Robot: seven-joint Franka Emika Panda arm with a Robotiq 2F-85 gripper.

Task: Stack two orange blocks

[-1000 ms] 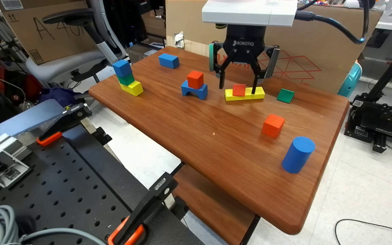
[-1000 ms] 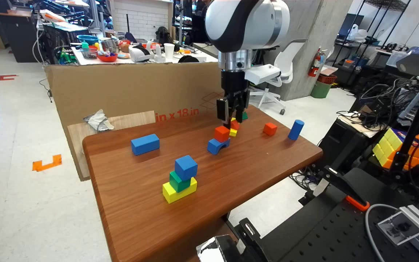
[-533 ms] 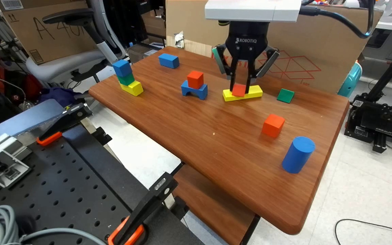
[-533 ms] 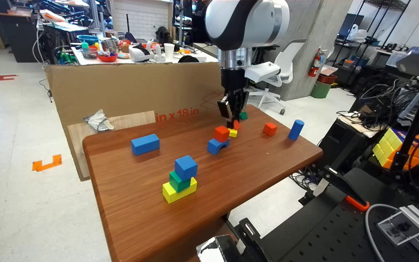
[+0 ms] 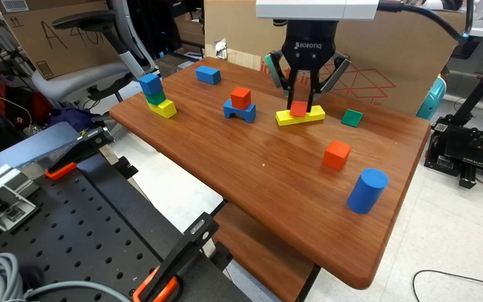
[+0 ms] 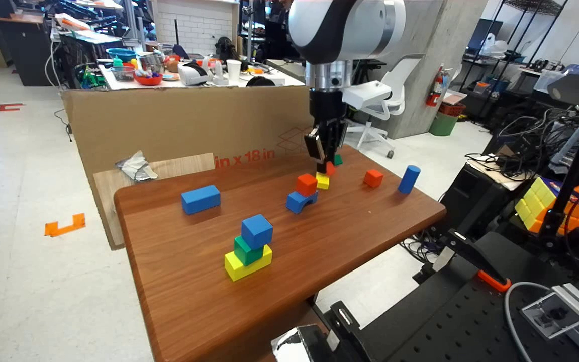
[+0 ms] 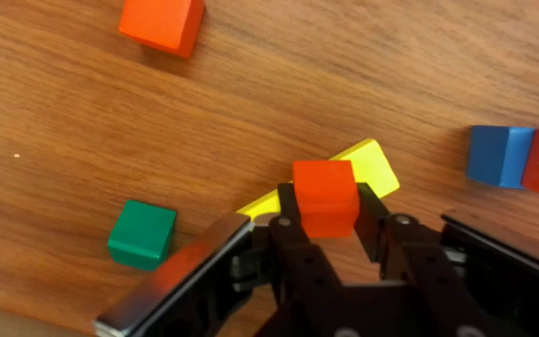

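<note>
One orange block (image 7: pixel 325 199) is pinched between the black fingers (image 7: pixel 288 201) in the wrist view. My gripper (image 5: pixel 299 107) is shut on it over the long yellow bar (image 5: pixel 283 118). Whether the held block still touches the bar I cannot tell. In an exterior view the fingers partly cover that orange block (image 6: pixel 330 168). The second orange block (image 5: pixel 336 155) sits by itself on the table, nearer the blue cylinder (image 5: pixel 367 191). It shows at the top left of the wrist view as an orange block (image 7: pixel 162 23), cut by the picture's edge.
A redder block (image 5: pixel 240 98) rests on a blue arch (image 5: pixel 241 112). Beside the yellow bar lies a green block (image 5: pixel 351 118). Farther along the table (image 6: pixel 179 281) stand a blue-green-yellow stack (image 6: pixel 249 251) and a blue block (image 6: pixel 200 199). Cardboard (image 6: pixel 189 125) borders one long side.
The fingers have come together on the orange block. The block has since risen slightly in view. The yellow bar has turned and shifted a little. The second orange block has stayed put.
</note>
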